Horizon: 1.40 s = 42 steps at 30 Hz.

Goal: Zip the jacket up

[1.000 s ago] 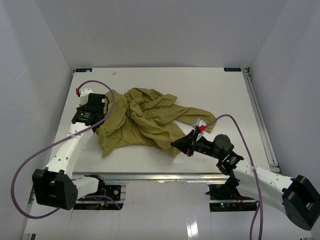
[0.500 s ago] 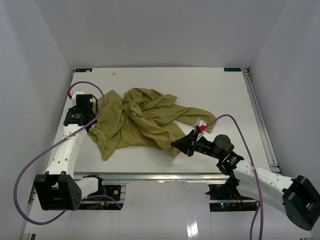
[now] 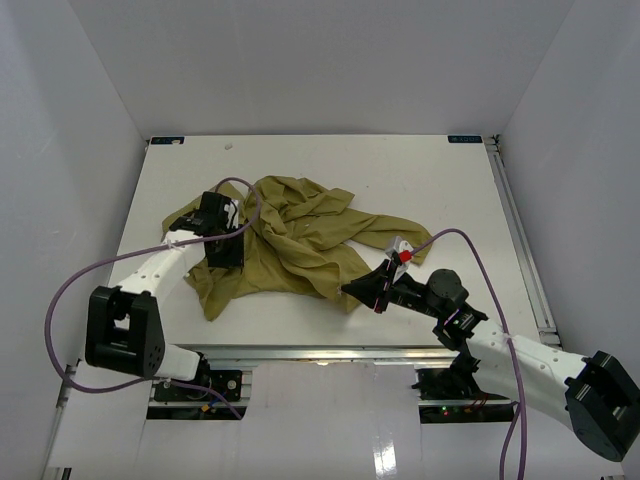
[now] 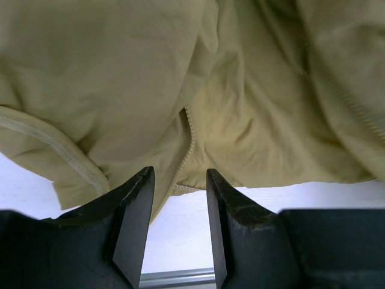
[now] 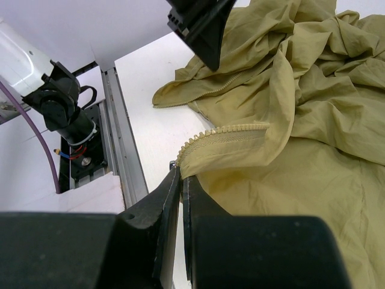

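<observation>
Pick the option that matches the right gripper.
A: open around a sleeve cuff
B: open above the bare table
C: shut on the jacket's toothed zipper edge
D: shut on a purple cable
C: in the right wrist view the right gripper has its jaws pressed together, pinching the end of the toothed zipper edge of the jacket.

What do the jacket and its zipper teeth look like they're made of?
Jacket: thin woven cloth, matte olive, perhaps nylon or a cotton blend; it creases and bunches softly. Zipper teeth: probably moulded plastic, matte, the same colour as the cloth, with no metallic glint.
</observation>
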Each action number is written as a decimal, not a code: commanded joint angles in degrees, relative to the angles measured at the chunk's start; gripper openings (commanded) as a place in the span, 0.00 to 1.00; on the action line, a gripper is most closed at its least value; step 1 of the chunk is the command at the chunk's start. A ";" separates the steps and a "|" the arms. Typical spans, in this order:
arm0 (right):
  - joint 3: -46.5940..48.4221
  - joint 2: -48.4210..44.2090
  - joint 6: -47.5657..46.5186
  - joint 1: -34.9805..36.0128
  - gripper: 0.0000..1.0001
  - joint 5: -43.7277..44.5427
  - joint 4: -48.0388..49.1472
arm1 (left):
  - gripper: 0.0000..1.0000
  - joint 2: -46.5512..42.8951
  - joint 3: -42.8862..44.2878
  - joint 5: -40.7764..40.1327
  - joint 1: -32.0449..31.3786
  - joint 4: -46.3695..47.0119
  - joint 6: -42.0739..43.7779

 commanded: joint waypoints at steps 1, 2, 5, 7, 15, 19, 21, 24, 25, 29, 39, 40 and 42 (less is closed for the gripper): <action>-0.16 -0.64 -0.27 -0.35 0.08 -0.26 1.33 | 0.50 2.08 -0.02 -0.65 -2.22 -0.04 0.43; -0.20 -0.68 -0.31 -0.35 0.08 -0.18 1.36 | 0.50 2.72 0.06 -1.31 -2.62 0.00 0.21; -0.29 -0.88 -0.31 -0.41 0.08 -0.13 1.33 | 0.50 5.16 0.23 -2.08 -3.62 0.79 -0.65; -0.36 -1.18 -0.31 -0.35 0.08 -0.13 1.33 | 0.49 7.43 0.35 -2.88 -3.93 0.97 -1.02; -0.64 -1.64 -0.17 -0.49 0.08 -0.22 1.39 | 0.46 11.68 0.19 -6.19 -4.06 1.55 -2.17; -0.87 -1.96 -0.28 -0.52 0.08 0.02 1.38 | 0.23 12.48 1.74 -5.91 -4.06 1.58 -2.56; -1.08 -1.95 -0.31 -0.52 0.08 0.22 1.38 | 0.09 12.04 2.75 -5.35 -4.06 1.68 -3.23; -1.08 -1.65 -0.48 -0.61 0.08 0.31 1.33 | 0.00 9.55 5.00 -5.26 -4.06 1.50 -4.73; -1.04 -1.49 -0.53 -0.61 0.08 0.39 1.37 | 0.00 8.92 5.46 -5.76 -4.06 1.30 -5.58; -0.98 -0.99 -0.56 -0.53 0.08 0.53 1.35 | 0.00 7.10 7.47 -8.58 -4.06 -1.01 -7.72; -0.88 -0.58 -0.49 -0.60 0.08 0.57 1.33 | 0.00 8.23 12.74 -0.36 -4.08 1.31 -9.89; -0.72 -0.47 -0.50 -0.54 0.08 0.57 1.34 | 0.00 8.54 13.15 0.34 -4.14 2.88 -10.11; -0.55 -0.04 -0.51 -0.61 0.08 0.56 1.41 | 0.00 8.35 13.36 4.01 -4.06 5.58 -10.12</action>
